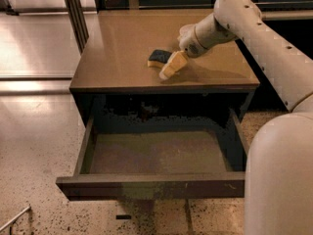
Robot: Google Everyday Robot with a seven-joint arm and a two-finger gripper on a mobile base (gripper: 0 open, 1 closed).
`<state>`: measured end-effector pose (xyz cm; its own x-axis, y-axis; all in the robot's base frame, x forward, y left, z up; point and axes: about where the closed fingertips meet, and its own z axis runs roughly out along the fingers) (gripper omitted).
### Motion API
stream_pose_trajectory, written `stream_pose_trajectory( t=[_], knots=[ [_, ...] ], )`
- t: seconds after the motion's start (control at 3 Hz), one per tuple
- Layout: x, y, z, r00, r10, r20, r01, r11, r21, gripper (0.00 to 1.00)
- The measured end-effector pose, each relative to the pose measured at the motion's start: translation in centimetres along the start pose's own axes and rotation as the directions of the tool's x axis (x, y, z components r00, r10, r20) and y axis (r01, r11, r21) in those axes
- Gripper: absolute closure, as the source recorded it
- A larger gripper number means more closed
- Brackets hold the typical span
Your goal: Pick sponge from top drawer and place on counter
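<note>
The sponge (pixel 158 58), dark blue on top with a yellow base, lies flat on the counter (pixel 122 43), near its middle. My gripper (pixel 169 66) is low over the counter, right beside the sponge on its right side and touching or nearly touching it. The arm (pixel 230 18) reaches in from the right. The top drawer (pixel 151 186) is pulled fully open below the counter. Its greenish-tan floor (pixel 156 153) shows nothing on it.
The robot's white body (pixel 279 175) fills the lower right, next to the open drawer's right side. Speckled floor (pixel 34 146) lies to the left. A dark metal post (pixel 73 9) stands at the counter's back left corner.
</note>
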<state>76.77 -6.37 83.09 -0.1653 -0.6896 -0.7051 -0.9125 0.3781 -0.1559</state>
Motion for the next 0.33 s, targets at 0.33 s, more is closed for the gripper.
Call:
stream_pose_trajectory(
  t=[0.33],
  knots=[
    [0.0, 0.0, 0.0, 1.0, 0.0, 0.0, 0.0, 1.0, 0.0, 0.0]
  ],
)
